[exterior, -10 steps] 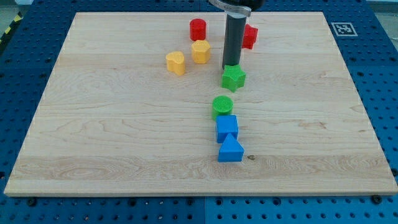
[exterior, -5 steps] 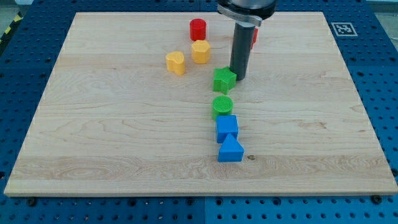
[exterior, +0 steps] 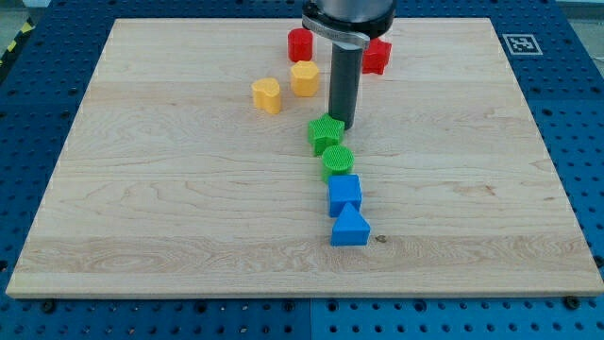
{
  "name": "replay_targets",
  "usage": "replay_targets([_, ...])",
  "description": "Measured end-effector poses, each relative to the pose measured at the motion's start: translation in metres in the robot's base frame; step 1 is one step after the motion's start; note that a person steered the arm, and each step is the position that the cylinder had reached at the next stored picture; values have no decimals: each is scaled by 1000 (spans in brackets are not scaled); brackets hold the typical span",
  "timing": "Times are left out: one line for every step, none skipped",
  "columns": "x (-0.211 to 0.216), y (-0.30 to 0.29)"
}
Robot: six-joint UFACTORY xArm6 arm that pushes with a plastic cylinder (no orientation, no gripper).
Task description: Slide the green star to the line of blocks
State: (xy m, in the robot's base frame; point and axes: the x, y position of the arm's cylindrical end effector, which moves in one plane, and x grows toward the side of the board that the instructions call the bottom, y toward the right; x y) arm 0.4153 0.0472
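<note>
The green star [exterior: 326, 133] lies near the board's middle, touching the upper left of the green cylinder [exterior: 338, 161]. Below the cylinder a blue cube [exterior: 344, 195] and a blue triangular block [exterior: 350, 228] continue the line toward the view's bottom. My tip [exterior: 341, 126] stands just at the star's upper right edge, touching it. The dark rod rises from there to the view's top.
Two yellow blocks [exterior: 267, 95] [exterior: 304, 77] lie up and left of the star. A red cylinder [exterior: 300, 43] and a red block [exterior: 377, 56] sit near the board's top edge. The wooden board [exterior: 142, 208] rests on a blue pegboard table.
My tip moved down and to the left, pushing the green star down-left until it meets the green cylinder at the head of the line.
</note>
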Motion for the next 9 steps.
replay_targets([-3, -2])
replay_targets([-39, -31])
replay_targets([-32, -59])
replay_targets([-14, -72])
replay_targets([7, -57])
replay_targets([23, -39])
replay_targets([22, -39])
replay_targets([-13, -46])
replay_targets([-19, -46])
